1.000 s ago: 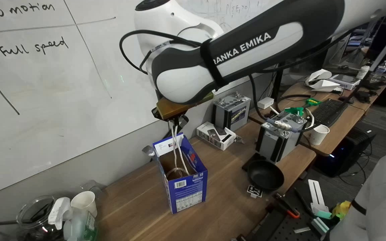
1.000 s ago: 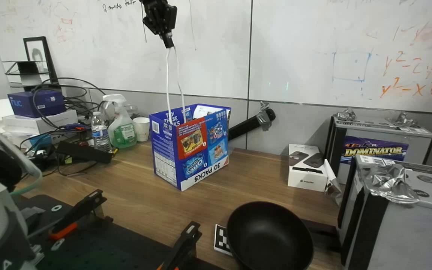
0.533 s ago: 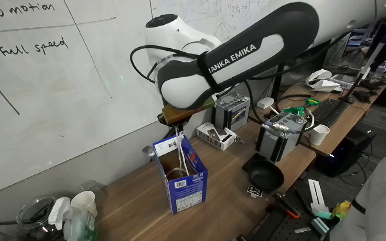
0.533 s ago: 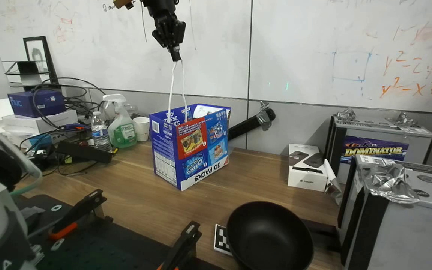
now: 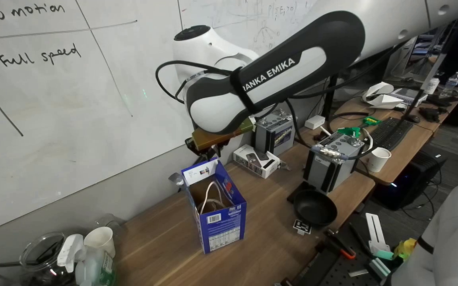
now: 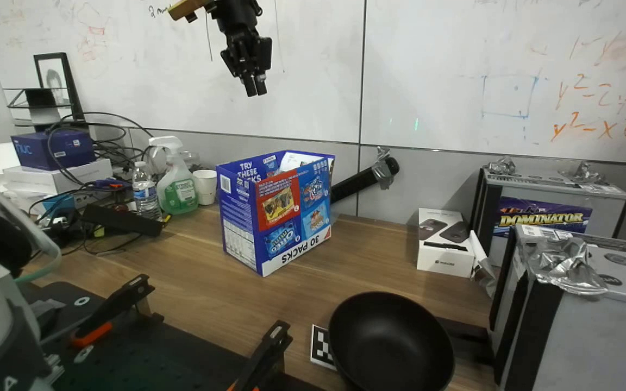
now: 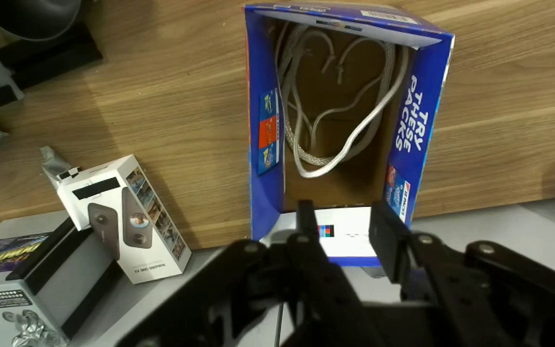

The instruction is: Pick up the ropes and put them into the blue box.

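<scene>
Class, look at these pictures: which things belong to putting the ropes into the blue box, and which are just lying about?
For the job:
Blue box, open-topped
Ropes, lying inside it
Gripper, open, holding nothing

Just lying about:
Black pan
White carton
Spray bottle
Water bottle
White cups

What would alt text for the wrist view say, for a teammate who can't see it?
White ropes are looped inside the open blue box, seen from above on a wooden table. The jaws stand apart at lower middle, holding nothing. At left are a white carton and, cut off by the top edge, a black pan.
</scene>
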